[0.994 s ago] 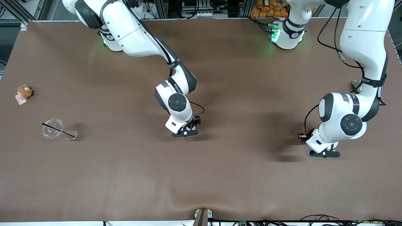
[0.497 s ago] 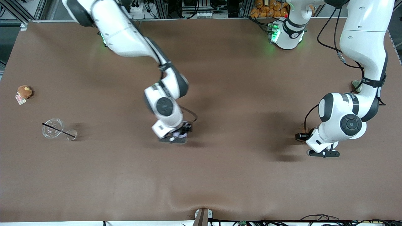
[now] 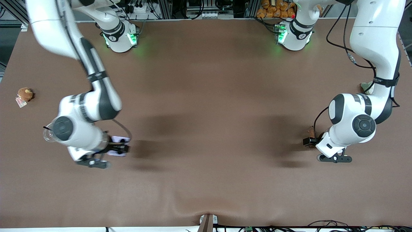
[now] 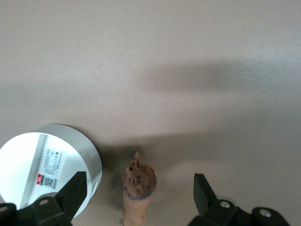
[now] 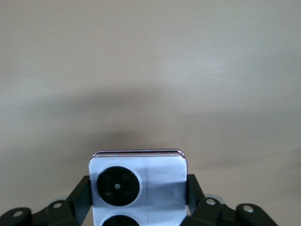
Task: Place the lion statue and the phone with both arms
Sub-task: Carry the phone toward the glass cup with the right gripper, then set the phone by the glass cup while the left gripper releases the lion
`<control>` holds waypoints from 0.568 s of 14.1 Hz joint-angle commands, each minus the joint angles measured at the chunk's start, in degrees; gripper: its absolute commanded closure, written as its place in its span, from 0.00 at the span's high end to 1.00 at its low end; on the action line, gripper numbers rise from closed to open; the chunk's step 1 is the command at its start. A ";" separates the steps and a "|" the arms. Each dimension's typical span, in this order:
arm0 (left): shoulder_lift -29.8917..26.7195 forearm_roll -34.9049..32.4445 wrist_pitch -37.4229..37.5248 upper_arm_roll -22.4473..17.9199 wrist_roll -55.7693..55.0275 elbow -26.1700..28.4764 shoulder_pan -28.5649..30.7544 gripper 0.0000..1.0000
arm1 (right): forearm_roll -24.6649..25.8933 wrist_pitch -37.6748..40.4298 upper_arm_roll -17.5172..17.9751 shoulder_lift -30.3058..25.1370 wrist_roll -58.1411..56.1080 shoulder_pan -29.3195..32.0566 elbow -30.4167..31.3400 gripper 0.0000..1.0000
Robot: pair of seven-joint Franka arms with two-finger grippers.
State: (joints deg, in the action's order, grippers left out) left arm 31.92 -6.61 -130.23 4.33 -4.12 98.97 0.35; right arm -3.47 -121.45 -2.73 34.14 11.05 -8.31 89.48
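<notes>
The pale lavender phone (image 3: 119,140) with two black camera circles is clamped between the fingers of my right gripper (image 3: 116,146), over the table close to the clear cup at the right arm's end. In the right wrist view the phone (image 5: 155,174) fills the gap of the gripper (image 5: 138,188). The small brown lion statue (image 4: 139,181) lies on the table between the wide-open fingers of my left gripper (image 4: 136,197), which do not touch it. In the front view the lion (image 3: 311,131) peeks out beside the left gripper (image 3: 308,139).
A clear cup with a black straw (image 3: 47,132) lies partly hidden under the right arm. A round brown plush with a tag (image 3: 25,94) sits farther from the front camera. A grey-green plush (image 3: 365,87) peeks from the left arm. The cloth wrinkles at the front edge (image 3: 206,209).
The right arm has swung with the phone from the table's middle toward the right arm's end, beside the clear cup. The left arm has barely moved.
</notes>
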 commanded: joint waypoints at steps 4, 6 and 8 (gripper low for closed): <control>-4.93 -0.68 9.45 0.15 -0.72 -3.25 -2.02 1.00 | 1.01 -5.53 1.41 3.56 -16.84 9.53 1.39 0.29; -7.04 -0.07 11.39 0.41 -0.63 -3.34 -2.02 1.00 | 1.44 -8.18 1.41 5.67 -18.34 10.50 1.39 0.30; -9.85 -0.07 13.85 1.38 -0.63 -3.52 -1.84 1.00 | 1.71 -9.24 1.50 6.90 -19.31 11.55 1.48 0.30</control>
State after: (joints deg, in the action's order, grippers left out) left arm 25.50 -6.61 -119.35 4.96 -4.32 95.14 -1.61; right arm -3.11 -129.99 -2.60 40.11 -6.92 1.38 91.30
